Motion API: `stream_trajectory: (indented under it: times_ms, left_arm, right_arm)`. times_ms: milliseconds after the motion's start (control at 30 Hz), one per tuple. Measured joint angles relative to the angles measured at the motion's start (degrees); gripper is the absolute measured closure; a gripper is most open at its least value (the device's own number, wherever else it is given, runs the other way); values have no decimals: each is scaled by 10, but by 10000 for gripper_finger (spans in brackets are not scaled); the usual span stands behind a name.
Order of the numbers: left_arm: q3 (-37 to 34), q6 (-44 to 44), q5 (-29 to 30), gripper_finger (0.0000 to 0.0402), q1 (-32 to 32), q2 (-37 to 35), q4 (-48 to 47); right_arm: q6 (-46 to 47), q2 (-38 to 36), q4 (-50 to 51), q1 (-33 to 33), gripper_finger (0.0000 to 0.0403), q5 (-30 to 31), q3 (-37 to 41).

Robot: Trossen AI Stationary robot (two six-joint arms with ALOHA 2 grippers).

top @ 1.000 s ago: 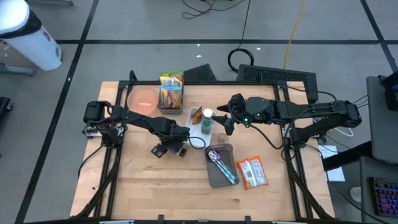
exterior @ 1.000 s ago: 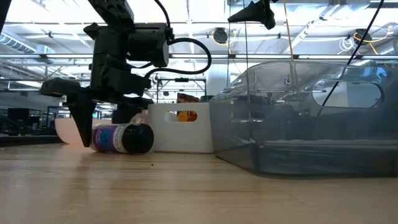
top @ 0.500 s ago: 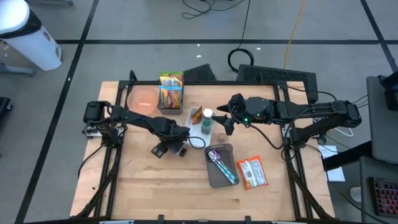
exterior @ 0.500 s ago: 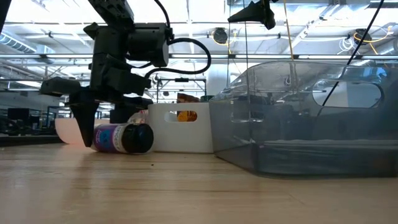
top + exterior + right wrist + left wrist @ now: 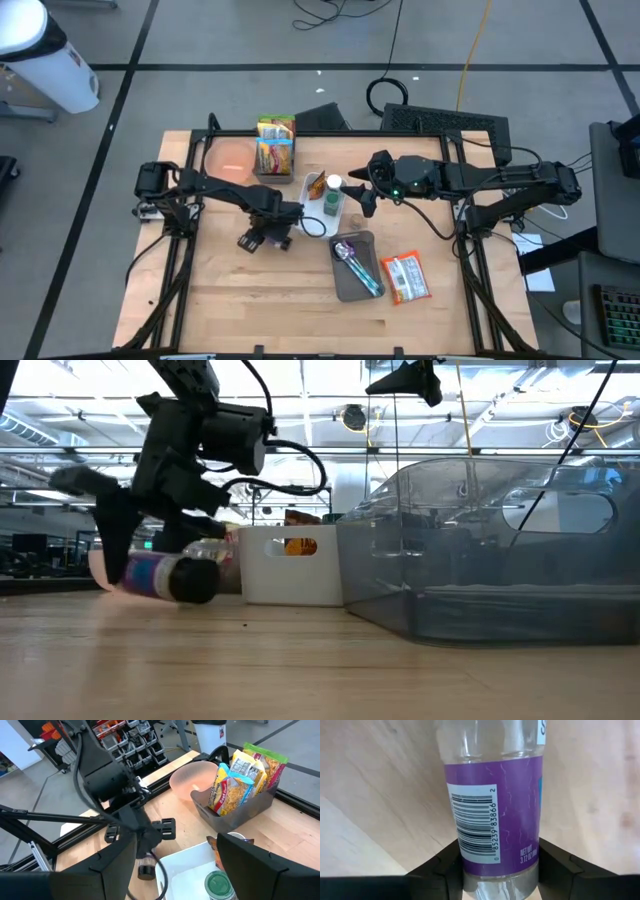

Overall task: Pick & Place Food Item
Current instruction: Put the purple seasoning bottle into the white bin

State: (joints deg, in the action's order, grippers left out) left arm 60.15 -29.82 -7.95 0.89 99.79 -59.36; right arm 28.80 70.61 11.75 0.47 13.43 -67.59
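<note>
1. The left wrist view shows what the others do not: a clear bottle (image 5: 492,815) with a purple label and barcode, both dark fingers (image 5: 432,872) pressed against its lower sides.
2. The low view shows the bottle (image 5: 160,577) tilted, capped end low near the bench (image 5: 300,660), and the left hand (image 5: 150,555) closed around it.
3. The high view places the left hand (image 5: 268,232) left of centre on the bench (image 5: 230,290), beside a white bin (image 5: 318,200).
4. The right hand (image 5: 362,195) hovers above the bench beyond that bin, fingers spread wide and holding nothing.
5. The right wrist view shows a grey basket (image 5: 240,807) of snack packets (image 5: 235,782) next to a pink bowl (image 5: 192,777).
</note>
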Motion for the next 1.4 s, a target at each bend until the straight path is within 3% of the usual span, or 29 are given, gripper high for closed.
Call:
stream_trajectory:
  times_ms: [333,567,700,800,1000,1300,1400]
  left_arm:
    - [4,48,-63,218,58,-81,-62]
    - [4,107,-183,219,107,-180,-65]
    - [4,171,-255,220,132,-232,-20]
    - [4,237,-285,221,140,-261,60]
    - [4,352,-301,222,141,-275,222]
    - [4,390,-292,222,134,-267,303]
    - [4,381,-267,223,124,-267,312]
  right_arm:
    - [-16,0,-9,0,135,0,0]
    - [-66,0,-9,0,135,-18,0]
    - [-117,0,-35,5,135,-59,0]
    - [-166,9,-79,19,135,-56,-1]
    - [-196,61,-123,35,135,-45,0]
    - [-144,110,-188,18,135,-48,-1]
    - [-121,124,-201,3,135,-73,0]
